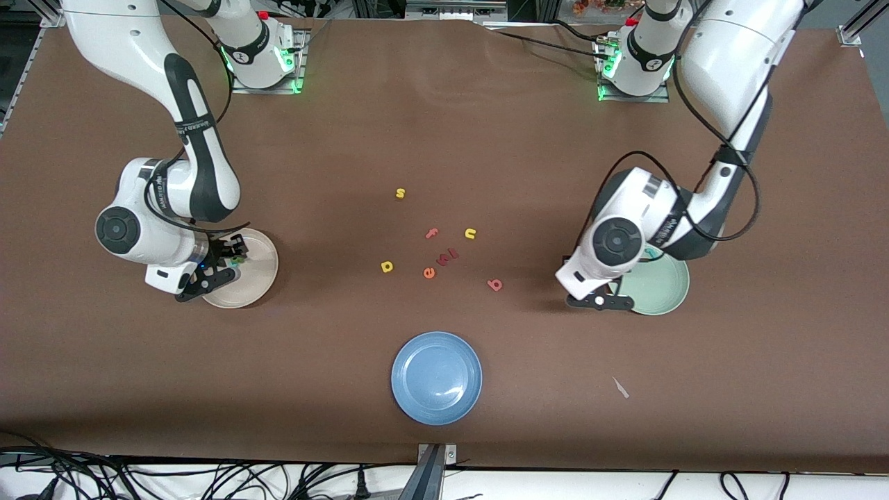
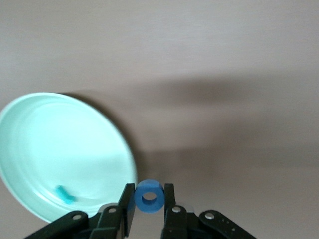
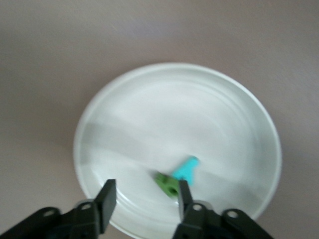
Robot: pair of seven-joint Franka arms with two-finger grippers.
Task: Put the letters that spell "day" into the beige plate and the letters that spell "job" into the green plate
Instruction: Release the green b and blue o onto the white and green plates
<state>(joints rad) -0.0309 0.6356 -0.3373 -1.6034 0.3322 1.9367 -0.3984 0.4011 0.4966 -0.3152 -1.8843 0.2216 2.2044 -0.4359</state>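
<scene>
The right gripper [image 3: 143, 199] hangs over the beige plate [image 1: 258, 267], jaws parted, empty; the green "d" [image 3: 166, 183] and teal "y" [image 3: 186, 169] seem to lie in it. The left gripper [image 2: 149, 199] pinches the blue "o" [image 2: 149, 196] beside the green plate [image 2: 30, 149], which holds the teal "j" [image 2: 65, 193]. The yellow "a" [image 1: 387, 266], red "b" [image 1: 494, 284] and spare letters [image 1: 440, 258] lie between the plates, with the blue plate [image 1: 436, 377] nearer the camera.

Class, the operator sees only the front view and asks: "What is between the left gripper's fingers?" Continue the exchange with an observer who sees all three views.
Observer: The left gripper is shut on the blue "o", just outside the green plate's rim.
Operator: Is anything in that plate?
Observer: Yes, a teal "j" lies in it.
Operator: And the right gripper?
Observer: The right gripper is open over the beige plate. The green "d" and teal "y" are side by side below it.
</scene>
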